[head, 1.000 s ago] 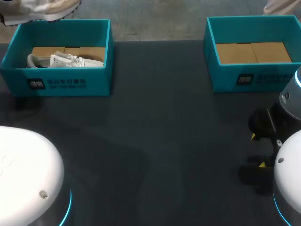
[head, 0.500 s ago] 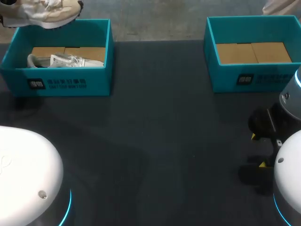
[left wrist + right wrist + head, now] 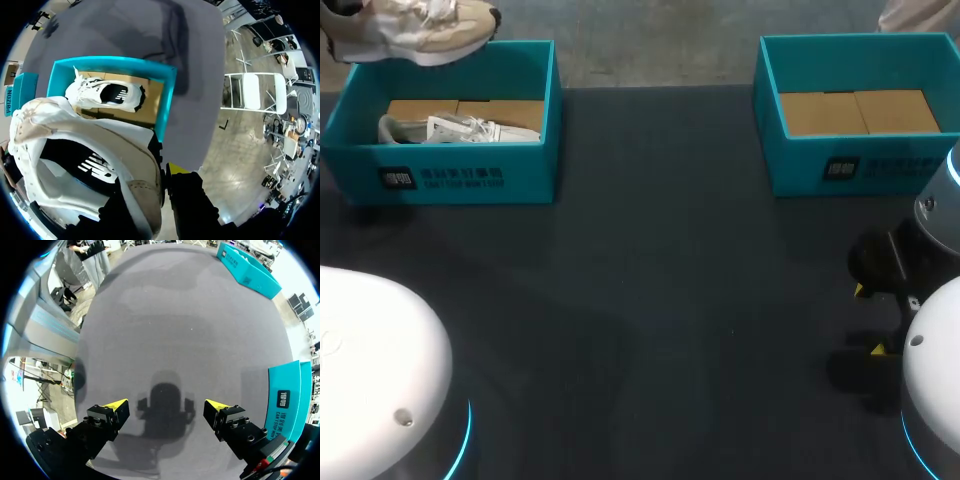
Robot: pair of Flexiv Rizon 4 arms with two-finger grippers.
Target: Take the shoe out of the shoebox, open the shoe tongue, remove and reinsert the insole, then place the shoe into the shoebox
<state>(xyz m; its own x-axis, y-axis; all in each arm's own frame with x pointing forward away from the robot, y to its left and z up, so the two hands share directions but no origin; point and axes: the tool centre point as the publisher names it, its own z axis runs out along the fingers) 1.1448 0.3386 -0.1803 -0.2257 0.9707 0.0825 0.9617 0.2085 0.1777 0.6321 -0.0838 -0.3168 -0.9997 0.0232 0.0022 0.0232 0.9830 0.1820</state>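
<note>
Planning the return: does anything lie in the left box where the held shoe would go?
Yes: a second white shoe lies on the left box's floor, taking much of it. The held shoe hangs in the left gripper above that box's far rim.

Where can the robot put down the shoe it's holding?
The wide table between the left shoebox and right shoebox is bare, and the right shoebox is empty. The left shoebox is crowded: a white shoe lies inside.

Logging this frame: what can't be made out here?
Head view: the held shoe is cut off by the picture's edge; whatever grips it is out of frame.
Left wrist view: its heel hides one finger of the left tool.
Same view: the shoe covers part of the shoebox.
</note>
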